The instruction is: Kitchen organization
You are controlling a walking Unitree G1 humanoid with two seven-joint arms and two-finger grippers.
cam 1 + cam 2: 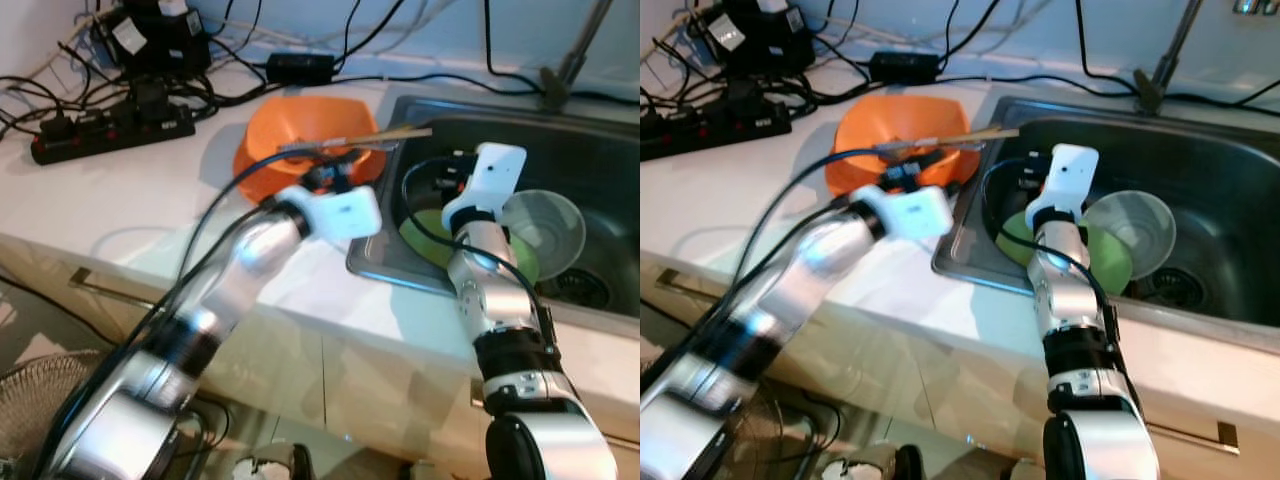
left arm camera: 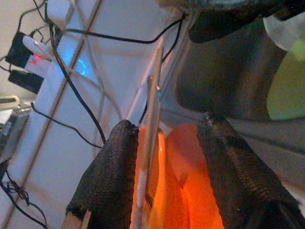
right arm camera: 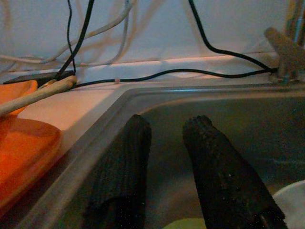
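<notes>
Left hand [image 1: 322,180] fingertips mostly hidden behind its white wrist housing; spread can't be read from the head views. Green plate [image 1: 1110,262] in the sink [image 1: 1230,160] is half covered by the right arm and the clear bowl [image 1: 1135,232]. Faucet [image 1: 1162,62] cut off by the top edge. Power strip [image 1: 105,133] at the bench's back left corner runs off the frame; plug details too small to tell. Left wrist view: chopsticks [image 2: 152,143] blurred, ends cut off.
</notes>
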